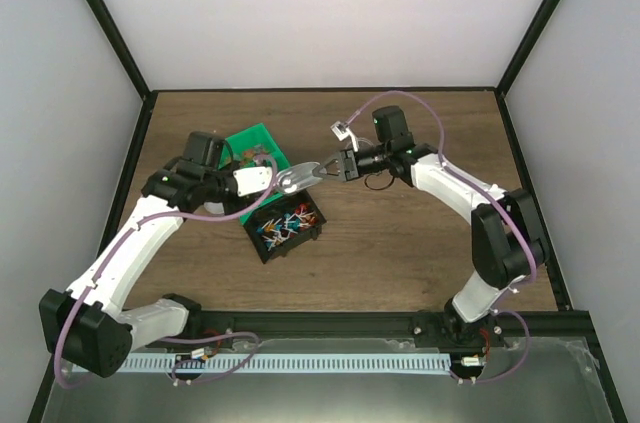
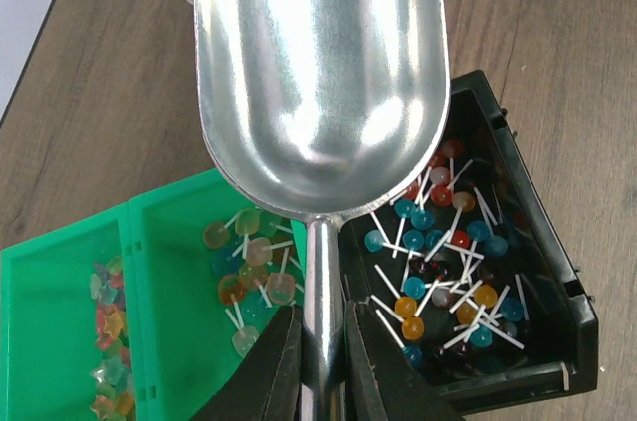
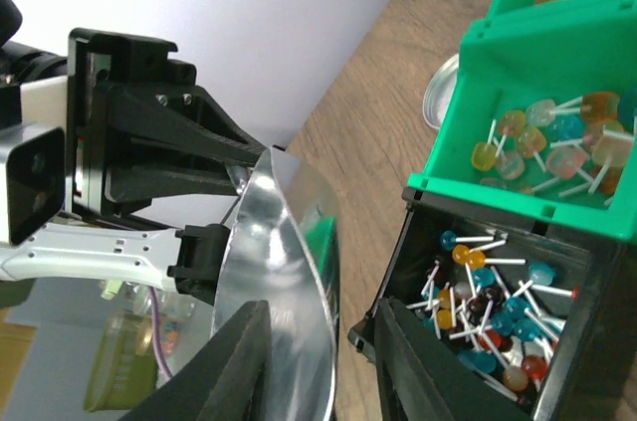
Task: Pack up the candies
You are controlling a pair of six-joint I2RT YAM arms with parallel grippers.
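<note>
**Top external.**
- Left gripper (image 1: 275,181): pressed together on the handle of a metal scoop (image 1: 296,180), which is held level above the table.
- Right gripper (image 1: 322,171): at the scoop's far lip; its spread cannot be told from here.
- Black bin (image 1: 322,226): just below the scoop. It holds the candies (image 1: 283,223), small lollipops in blue, orange and red on white sticks.
- Green bin (image 1: 258,136): touches the black bin on its far side.

**Left wrist.**
- Scoop handle: pinched between both fingers.
- Scoop bowl: bright and bare, with nothing in it.
- Candies: piled in the black bin, below and right of the bowl.
- Green bin: one compartment holds paler lollipops, the next small gummy pieces.

**Right wrist.**
- Fingers: spread apart with the scoop's rim between them, not clamped on it.
- Clear round rim (image 3: 438,93): behind the green bin; what it is cannot be told.

**Step.** This looks like a handover of the scoop from the left gripper to the right, with no candy lifted yet. The next move probably calls for the right gripper to close on the rim and the left to let go of the handle.

**Writing.** No brand, label or lettering is legible in any view.
</note>
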